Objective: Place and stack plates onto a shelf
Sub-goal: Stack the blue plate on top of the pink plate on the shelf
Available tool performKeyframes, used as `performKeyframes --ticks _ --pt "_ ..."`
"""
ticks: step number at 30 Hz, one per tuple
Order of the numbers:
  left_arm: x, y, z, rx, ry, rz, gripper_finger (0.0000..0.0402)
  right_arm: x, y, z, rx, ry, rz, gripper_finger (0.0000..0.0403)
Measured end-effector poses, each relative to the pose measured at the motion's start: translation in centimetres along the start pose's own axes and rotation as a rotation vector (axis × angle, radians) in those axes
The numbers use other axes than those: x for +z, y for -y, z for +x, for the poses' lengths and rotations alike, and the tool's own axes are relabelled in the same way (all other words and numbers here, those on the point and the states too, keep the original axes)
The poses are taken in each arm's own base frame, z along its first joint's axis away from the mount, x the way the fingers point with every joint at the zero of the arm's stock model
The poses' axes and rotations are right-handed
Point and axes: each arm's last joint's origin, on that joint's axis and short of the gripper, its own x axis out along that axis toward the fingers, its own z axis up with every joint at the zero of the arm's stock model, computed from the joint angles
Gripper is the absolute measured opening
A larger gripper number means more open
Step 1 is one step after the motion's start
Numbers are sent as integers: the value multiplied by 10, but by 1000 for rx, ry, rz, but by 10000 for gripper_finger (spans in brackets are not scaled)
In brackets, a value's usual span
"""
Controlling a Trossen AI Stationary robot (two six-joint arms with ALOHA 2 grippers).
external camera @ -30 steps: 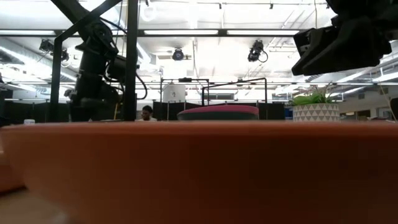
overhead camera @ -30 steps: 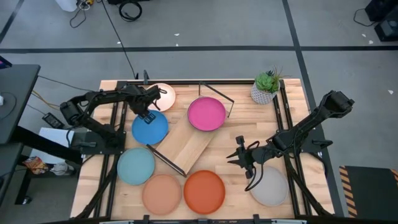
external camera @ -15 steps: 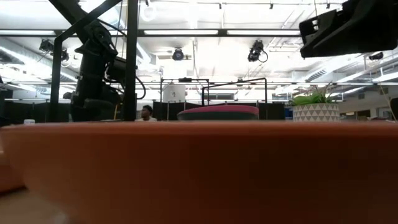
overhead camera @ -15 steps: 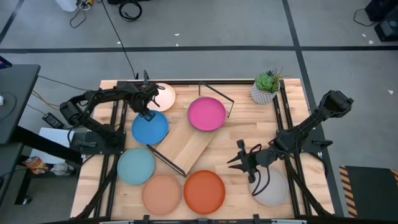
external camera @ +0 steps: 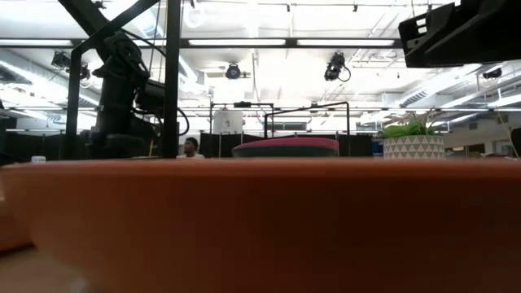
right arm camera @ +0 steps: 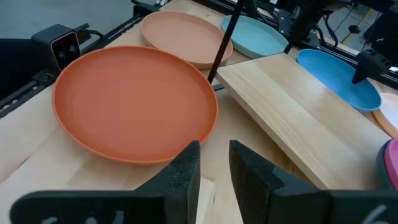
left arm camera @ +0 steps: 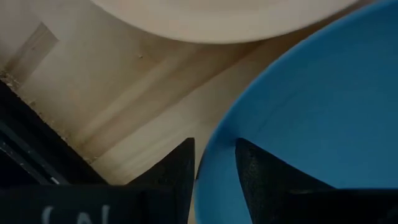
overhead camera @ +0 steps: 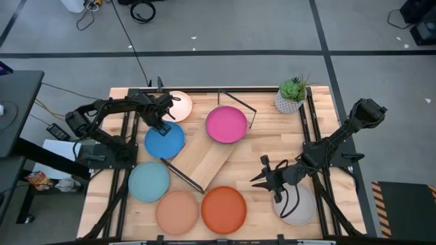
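Note:
My left gripper (overhead camera: 162,126) points down at the far-left rim of the blue plate (overhead camera: 164,140), open, one finger outside the rim and one over the plate's inside (left arm camera: 311,112). The cream plate (overhead camera: 179,105) lies just beyond it. The shelf (overhead camera: 208,158) lies aslant mid-table, and the pink plate (overhead camera: 226,124) sits at its far end. Light blue (overhead camera: 148,181), peach (overhead camera: 177,211), orange (overhead camera: 223,209) and grey (overhead camera: 297,203) plates lie flat along the near side. My right gripper (overhead camera: 257,176) hovers between the orange and grey plates, open a little, with nothing in it (right arm camera: 214,149). My left gripper stands astride the blue plate's far-left rim (left arm camera: 208,165), coming from above with its fingers pointing down. I cannot tell whether either finger (left arm camera: 177,171) touches the rim. The plate lies flat on the table.
A potted plant (overhead camera: 291,95) stands at the far right corner. Black wire frames (overhead camera: 182,174) rise at both ends of the shelf. The arms' black base frames run along the table's left and right edges. Bare wood shows between the shelf and my right gripper.
My right gripper has moved a little toward the table's near edge, staying above the table with its narrow gap unchanged.

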Motion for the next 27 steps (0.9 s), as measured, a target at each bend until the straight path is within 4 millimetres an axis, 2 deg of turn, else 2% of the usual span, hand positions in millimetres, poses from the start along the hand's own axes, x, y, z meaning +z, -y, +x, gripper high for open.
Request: performKeyframes --ticks 3,10,15,22,27 --pt "0 0 0 1 0 1 101 0 0 0 0 0 -1 91" --pt "-1 0 -2 -9 -8 14 18 0 0 0 4 0 1 91" --pt "2 0 -9 -37 -27 49 14 0 0 0 17 1 1 91" --pt "11 -6 -51 -5 -119 65 12 0 0 0 16 1 1 91" --pt "28 -11 -94 26 -31 48 12 0 0 0 2 -2 6 91"
